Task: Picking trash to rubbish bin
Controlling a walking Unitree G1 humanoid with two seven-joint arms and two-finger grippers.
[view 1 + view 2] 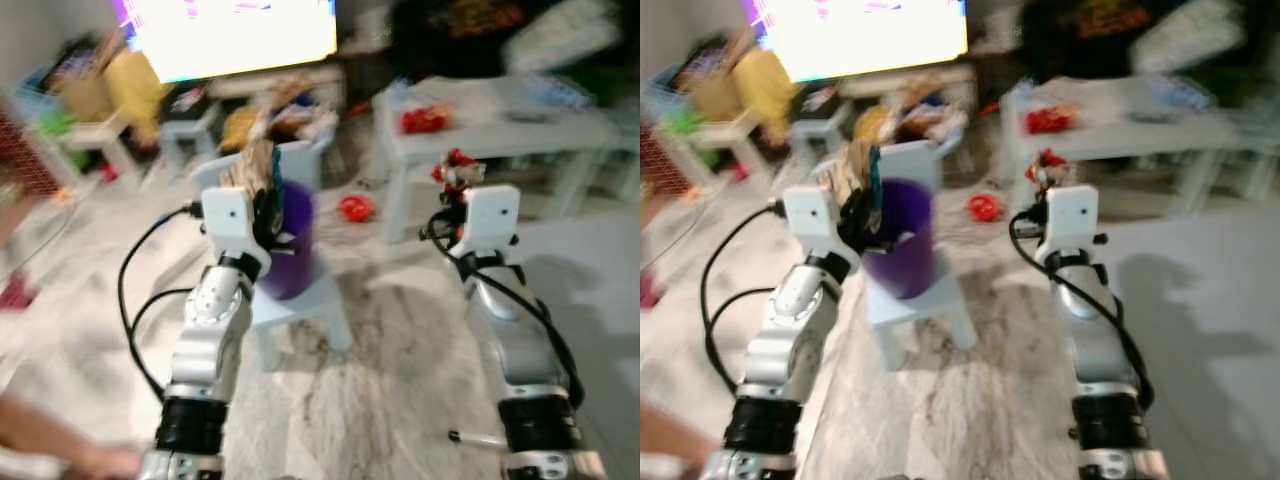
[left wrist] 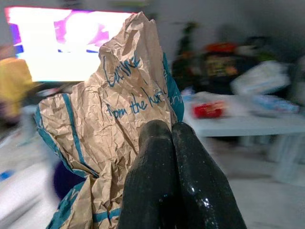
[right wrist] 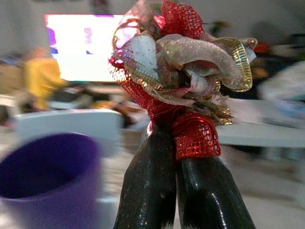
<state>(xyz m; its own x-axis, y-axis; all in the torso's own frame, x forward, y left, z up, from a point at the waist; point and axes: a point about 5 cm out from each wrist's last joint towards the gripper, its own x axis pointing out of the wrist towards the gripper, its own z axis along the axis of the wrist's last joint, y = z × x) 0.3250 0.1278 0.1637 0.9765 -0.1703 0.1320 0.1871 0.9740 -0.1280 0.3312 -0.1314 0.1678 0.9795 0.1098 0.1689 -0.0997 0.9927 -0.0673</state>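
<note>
1. Your left gripper (image 2: 171,143) is clenched on crumpled brown paper (image 2: 114,119), center-left, beside the purple bin (image 1: 902,240).
2. Your right gripper (image 3: 174,143) grips a red-gold ribbon bow (image 3: 181,62), center-right.
3. Head views are blurred; the bin's upper left side is partly hidden behind your left arm.

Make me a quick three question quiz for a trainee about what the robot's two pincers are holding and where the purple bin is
1. True or false: the left pincer is shut on a crumpled brown paper bag with blue writing.
2. What does the right pincer hold? A) a plastic bottle B) a red and gold mesh ribbon bow C) nothing
3. Fill in: the purple bin stands on a small white ____.

Key
1. True. The wrist view shows both fingers closed together against the bag.
2. B. The bow sits pinched at the fingertips.
3. Chair. In the head views the bin is just beside the left pincer, with the right pincer further off to the side.
</note>
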